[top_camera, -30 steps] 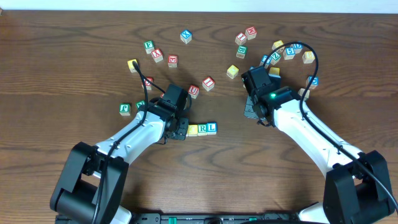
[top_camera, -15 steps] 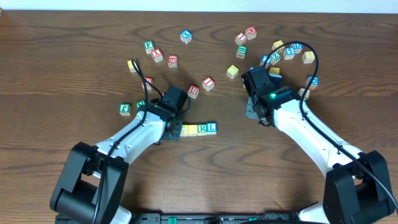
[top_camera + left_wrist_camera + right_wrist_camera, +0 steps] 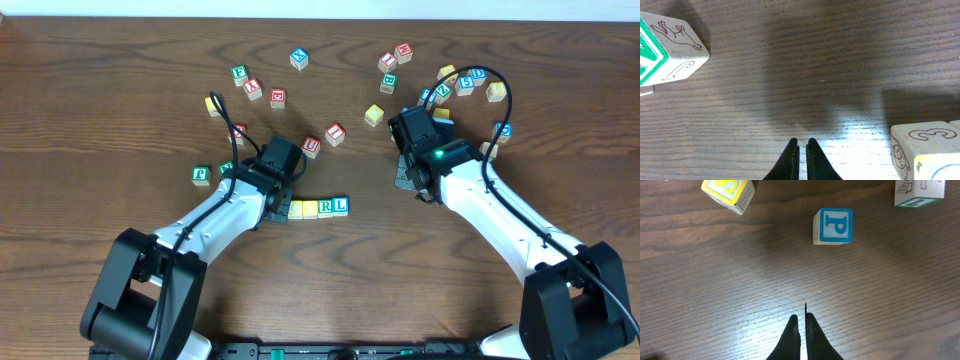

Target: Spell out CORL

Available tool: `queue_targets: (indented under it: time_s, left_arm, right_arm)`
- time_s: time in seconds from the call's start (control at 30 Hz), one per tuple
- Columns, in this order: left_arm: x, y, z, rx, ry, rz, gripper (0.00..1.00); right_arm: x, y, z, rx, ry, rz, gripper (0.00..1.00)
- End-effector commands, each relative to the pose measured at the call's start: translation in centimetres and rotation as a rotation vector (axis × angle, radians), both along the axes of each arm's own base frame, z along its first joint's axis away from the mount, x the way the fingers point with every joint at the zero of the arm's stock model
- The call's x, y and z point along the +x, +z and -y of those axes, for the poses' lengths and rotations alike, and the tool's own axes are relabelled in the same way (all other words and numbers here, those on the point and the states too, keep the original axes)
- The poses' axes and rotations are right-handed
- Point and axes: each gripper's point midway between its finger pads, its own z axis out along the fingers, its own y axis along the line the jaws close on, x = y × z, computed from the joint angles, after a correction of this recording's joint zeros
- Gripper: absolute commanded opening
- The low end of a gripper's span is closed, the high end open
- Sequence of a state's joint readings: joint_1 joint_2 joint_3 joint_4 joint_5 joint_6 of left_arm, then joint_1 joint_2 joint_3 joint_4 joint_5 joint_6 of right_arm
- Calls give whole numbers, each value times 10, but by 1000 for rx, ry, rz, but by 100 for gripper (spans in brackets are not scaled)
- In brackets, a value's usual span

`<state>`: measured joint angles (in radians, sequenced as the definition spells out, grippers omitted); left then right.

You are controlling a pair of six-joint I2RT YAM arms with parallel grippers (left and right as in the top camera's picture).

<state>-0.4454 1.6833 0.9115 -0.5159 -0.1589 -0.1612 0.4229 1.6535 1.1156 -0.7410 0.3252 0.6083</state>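
**Row could get nudged**

CORL row [image 3: 318, 208] lies on the tabletop [image 3: 100, 110]. Left gripper [image 3: 802, 149], pressed together and empty, sits just beside its yellow end; a sideways swing could knock it crooked. Right gripper [image 3: 802, 322], also together, is well apart.

Clipped by left edge, left wrist view: green-bordered wooden cube [image 3: 667, 47]. Clipped at bottom right corner: pale wooden cube engraved with a 3 [image 3: 925, 145]. Overhead: leftmost yellow-faced wooden cube [image 3: 297, 210] partly under left arm [image 3: 220, 215], letter unreadable.
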Motion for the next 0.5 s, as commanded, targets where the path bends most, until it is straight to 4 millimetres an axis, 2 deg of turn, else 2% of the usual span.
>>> queue_targets:
  time_s: [0.0, 0.17, 0.3, 0.4, 0.47]
  left_arm:
    - [9, 16, -7, -11, 42, 58, 7]
    - [24, 53, -30, -56, 126, 170, 7]
    - [31, 101, -49, -107, 187, 315, 7]
    - [29, 132, -53, -141, 194, 404, 7]
    - [22, 156, -52, -180, 194, 465, 7]
  right_arm:
    - [7, 10, 6, -29, 1, 35, 1]
    - [9, 10, 14, -29, -20, 34, 1]
    - [11, 16, 11, -20, 6, 47, 1]
    - [9, 33, 9, 13, 11, 86, 1]
    - [6, 67, 10, 41, 29, 168, 1]
